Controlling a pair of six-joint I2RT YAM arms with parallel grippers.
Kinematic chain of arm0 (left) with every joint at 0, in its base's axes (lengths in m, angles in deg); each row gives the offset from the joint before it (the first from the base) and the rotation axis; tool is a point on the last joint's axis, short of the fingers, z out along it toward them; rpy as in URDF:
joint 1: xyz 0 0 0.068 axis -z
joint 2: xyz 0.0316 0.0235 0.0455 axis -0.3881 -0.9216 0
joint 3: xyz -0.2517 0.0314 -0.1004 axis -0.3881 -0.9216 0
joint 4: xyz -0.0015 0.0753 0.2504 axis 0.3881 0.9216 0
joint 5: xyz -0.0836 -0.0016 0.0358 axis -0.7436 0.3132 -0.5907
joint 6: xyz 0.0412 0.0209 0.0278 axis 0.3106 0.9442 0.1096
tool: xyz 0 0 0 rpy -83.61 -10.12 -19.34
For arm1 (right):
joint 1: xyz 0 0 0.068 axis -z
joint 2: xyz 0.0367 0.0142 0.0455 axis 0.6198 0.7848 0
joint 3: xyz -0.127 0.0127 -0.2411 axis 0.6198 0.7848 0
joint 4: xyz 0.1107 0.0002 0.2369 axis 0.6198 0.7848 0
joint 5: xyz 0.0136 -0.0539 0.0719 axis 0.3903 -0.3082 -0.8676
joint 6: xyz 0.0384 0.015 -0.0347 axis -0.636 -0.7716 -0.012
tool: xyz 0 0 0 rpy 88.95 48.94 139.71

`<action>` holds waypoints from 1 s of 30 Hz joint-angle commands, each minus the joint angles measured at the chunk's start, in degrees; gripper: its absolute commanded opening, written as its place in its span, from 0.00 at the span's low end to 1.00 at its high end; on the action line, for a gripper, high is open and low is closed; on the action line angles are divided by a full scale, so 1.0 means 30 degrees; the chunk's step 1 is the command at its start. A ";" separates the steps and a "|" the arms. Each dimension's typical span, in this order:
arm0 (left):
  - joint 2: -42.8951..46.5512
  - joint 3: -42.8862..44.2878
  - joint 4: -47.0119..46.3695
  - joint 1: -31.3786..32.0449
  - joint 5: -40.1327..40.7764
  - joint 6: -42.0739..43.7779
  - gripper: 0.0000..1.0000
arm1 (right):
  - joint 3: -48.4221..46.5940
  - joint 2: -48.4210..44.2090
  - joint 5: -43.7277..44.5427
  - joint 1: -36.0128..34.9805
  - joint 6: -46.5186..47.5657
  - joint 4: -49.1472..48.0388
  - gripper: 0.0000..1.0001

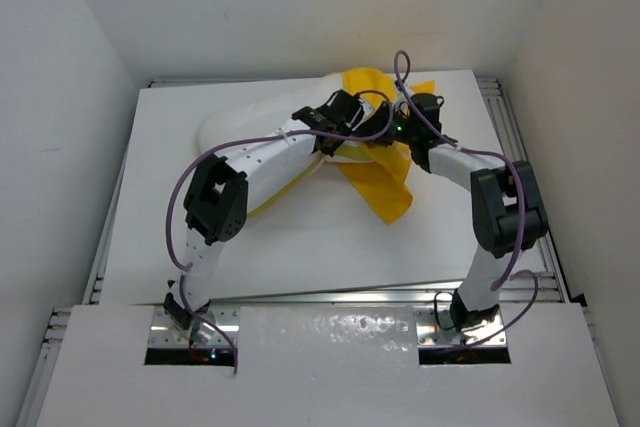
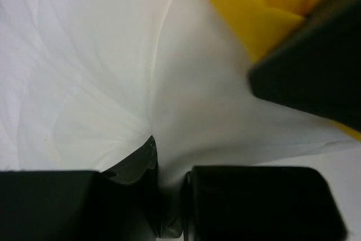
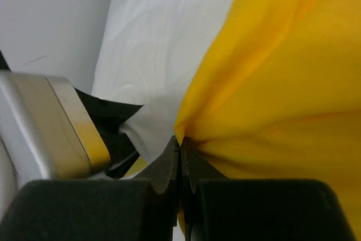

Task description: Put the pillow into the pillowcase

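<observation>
At the bottom of the top view, the two bases sit at the near edge of the white table (image 1: 300,247). The left arm (image 1: 215,207) rises from the lower left and slants up towards the centre. The right arm (image 1: 505,209) climbs on the right side and bends back towards the upper middle. A purple cable (image 1: 178,202) loops beside the left arm.

Both wrists meet close together in the upper middle of the frame, over the fabric. In the left wrist view, the left gripper (image 2: 169,169) has its jaws pressed together on a pinch of the white pillow (image 2: 101,66); creases fan out from the grip across the cloth. A dark, blurred shape (image 2: 316,77) fills the right side of that view, and I cannot tell for certain what it is.

In the right wrist view, the right gripper (image 3: 179,150) has its jaws closed tight on a fold of the yellow pillowcase (image 3: 282,71), which fills the right half of the frame. White pillow cloth lies just left of the grip, touching the yellow.

From above, the pillow bulges on the table to the upper left of the wrists. The pillowcase lies at its right end, one flap trailing down towards the centre right and another part bunched beyond the grippers near the table's far edge.
</observation>
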 commanded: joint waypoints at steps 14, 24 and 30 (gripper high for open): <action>0.1692 0.0464 -0.5034 -0.0344 -0.4032 -0.4263 0.00 | 0.3506 -0.4426 0.3741 -0.0288 -0.4465 0.0306 0.00; -0.0739 0.0821 -0.4418 -0.0344 -0.4742 -0.4502 0.00 | 0.2833 -0.4508 0.5262 -0.1083 -0.2950 0.4627 0.60; -0.0211 -0.1291 -0.5061 -0.0285 -0.5913 -0.4648 0.00 | 0.3889 -0.8167 1.0208 -0.0876 -0.1278 0.8459 0.88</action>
